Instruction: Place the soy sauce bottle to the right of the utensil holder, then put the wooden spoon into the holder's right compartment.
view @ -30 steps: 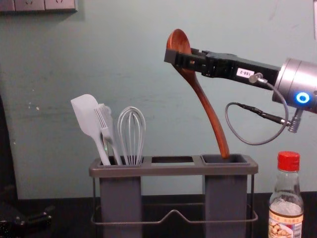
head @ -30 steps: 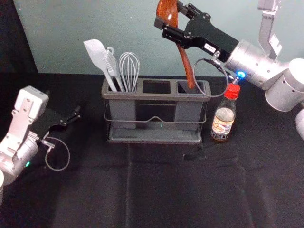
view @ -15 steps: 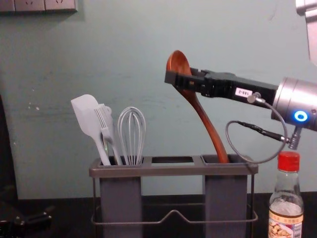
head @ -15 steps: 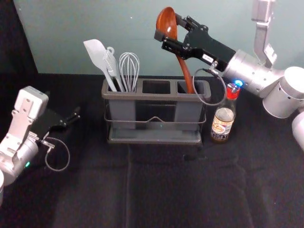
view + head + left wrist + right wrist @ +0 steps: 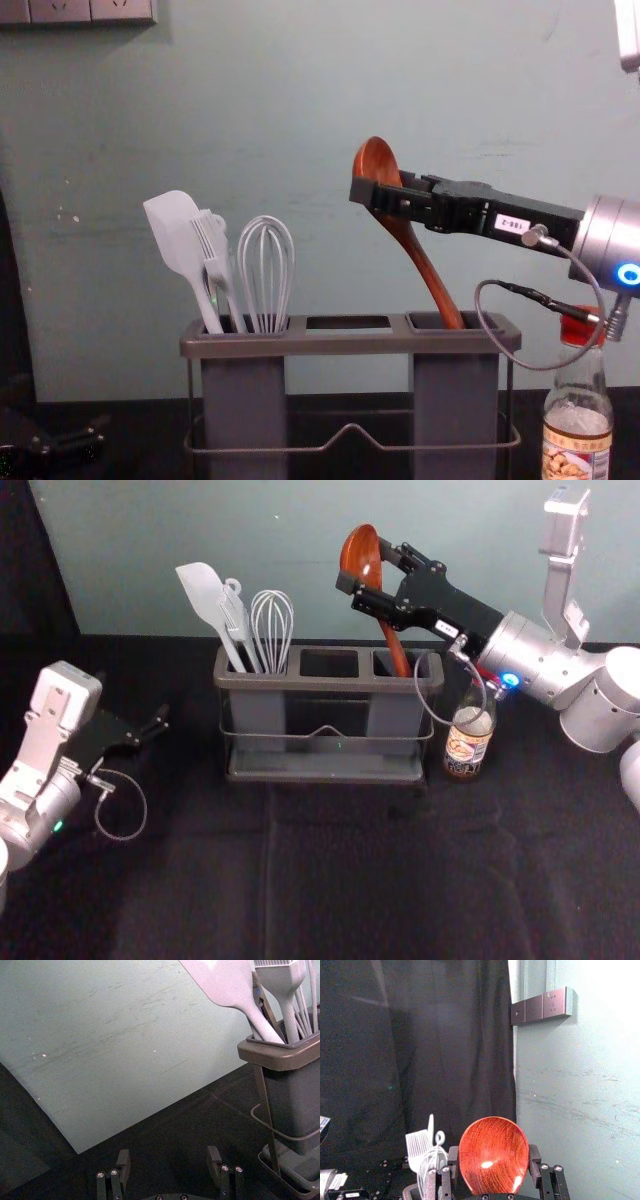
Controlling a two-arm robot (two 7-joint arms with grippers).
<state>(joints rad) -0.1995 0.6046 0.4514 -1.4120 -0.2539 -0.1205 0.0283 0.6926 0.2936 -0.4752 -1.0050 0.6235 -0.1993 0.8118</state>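
Observation:
My right gripper (image 5: 366, 568) is shut on the wooden spoon (image 5: 361, 556) near its bowl, above the utensil holder (image 5: 330, 682). In the chest view the spoon (image 5: 420, 262) leans, its handle end down inside the right compartment. The right wrist view has the spoon's bowl (image 5: 493, 1155) between the fingertips of the gripper (image 5: 493, 1156). The soy sauce bottle (image 5: 468, 742) stands upright just right of the holder, its red cap partly behind the arm's cable. My left gripper (image 5: 160, 725) stays parked left of the holder; in its wrist view the gripper (image 5: 168, 1157) is open and empty.
A white spatula (image 5: 205, 598), a brush and a whisk (image 5: 271, 630) stand in the holder's left compartment. Black cloth (image 5: 330, 870) covers the table in front of the holder. A pale wall (image 5: 330, 80) rises behind.
The right gripper has come down with the spoon and lately shifted slightly right, lowering the handle deeper into the right compartment. The left arm, holder and bottle have stayed put.

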